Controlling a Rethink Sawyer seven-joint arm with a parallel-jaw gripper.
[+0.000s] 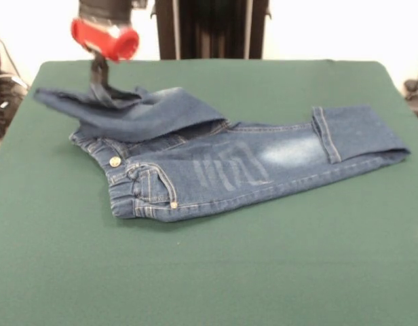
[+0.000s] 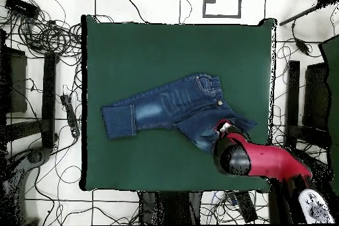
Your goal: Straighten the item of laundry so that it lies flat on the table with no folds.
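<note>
The dark blue jeans (image 1: 222,166) lie on the green table (image 1: 209,272), waistband and metal button at the left. One leg stretches to the right, its cuff turned back. The other leg is folded back over the hip and reaches left, slightly raised off the table. My gripper (image 1: 100,83) hangs under the red wrist at the back left and is shut on this folded leg. In the overhead view the jeans (image 2: 165,104) lie mid-table (image 2: 132,44), with the gripper (image 2: 222,129) over their lower right part.
The robot's pedestal (image 1: 209,27) stands behind the table's far edge. Cables and dark stands (image 2: 40,51) lie on the floor round the table. Wide green surface lies in front of the jeans.
</note>
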